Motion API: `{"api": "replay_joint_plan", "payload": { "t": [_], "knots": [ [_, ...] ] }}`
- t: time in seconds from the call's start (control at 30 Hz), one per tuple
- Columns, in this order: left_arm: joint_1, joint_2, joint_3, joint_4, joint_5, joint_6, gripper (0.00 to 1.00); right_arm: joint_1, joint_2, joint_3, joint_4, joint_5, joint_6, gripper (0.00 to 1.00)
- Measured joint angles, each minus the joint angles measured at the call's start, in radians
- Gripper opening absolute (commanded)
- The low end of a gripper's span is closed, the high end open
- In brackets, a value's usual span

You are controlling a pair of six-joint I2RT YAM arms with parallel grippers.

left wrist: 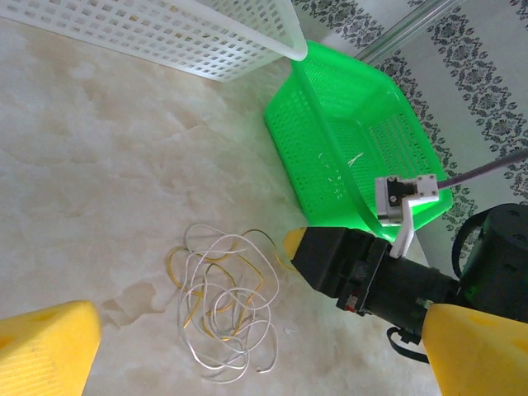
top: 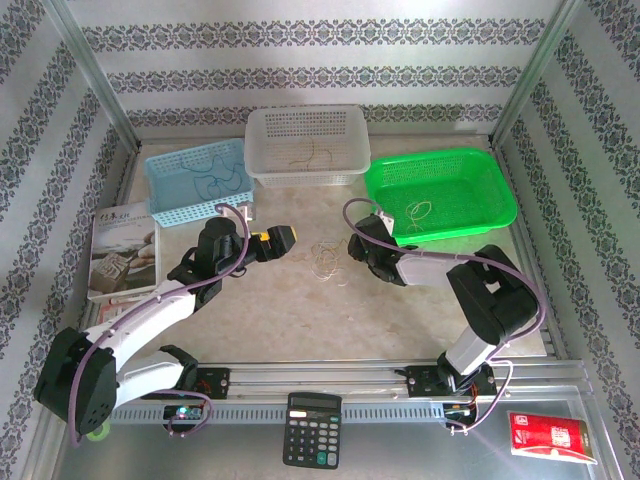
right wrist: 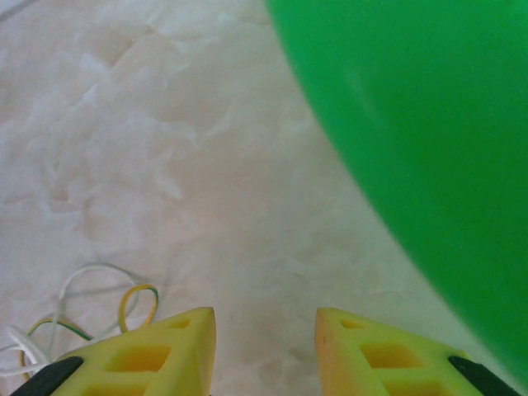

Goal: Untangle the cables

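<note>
Centrally, one loose tangle of cables (top: 328,262) is seen on the table (top: 300,320), coiled with no clear long axis. Counted at the far side are a blue basket (top: 190,212), a white basket (top: 305,178) and a green basket (top: 500,197), three in all; print on the book (top: 120,250) cannot be read. The left claw (top: 282,238) is spread wide, the right claw (right wrist: 266,330) partly apart, both empty.

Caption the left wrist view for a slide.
Tangled cables lie on the table ahead of the open left end effector, the right arm close beside them, green basket behind.
</note>
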Motion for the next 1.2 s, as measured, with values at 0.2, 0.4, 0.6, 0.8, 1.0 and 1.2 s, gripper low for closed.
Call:
{"api": "replay_joint_plan", "payload": {
  "t": [0.2,0.4,0.6,0.8,1.0,1.2],
  "knots": [
    [0.000,0.000,0.000,0.000,0.003,-0.004,1.00,-0.004,0.014,0.000,0.029,0.004,0.007,0.16],
    [0.000,0.001,0.000,0.000,0.007,-0.004,1.00,-0.022,0.020,0.002,0.048,-0.024,-0.005,0.00],
    [0.000,0.010,0.000,0.000,0.013,-0.003,1.00,-0.028,-0.042,0.001,0.023,-0.074,-0.011,0.00],
    [0.000,0.011,0.000,0.000,0.034,0.017,1.00,-0.014,-0.231,0.027,-0.016,-0.109,-0.035,0.00],
    [0.000,0.024,0.023,-0.001,0.087,0.081,1.00,-0.001,-0.332,0.091,-0.056,-0.152,-0.057,0.00],
    [0.000,0.059,0.088,-0.002,0.153,0.189,1.00,0.016,-0.395,0.158,-0.112,-0.199,-0.088,0.00]
  ]
}}
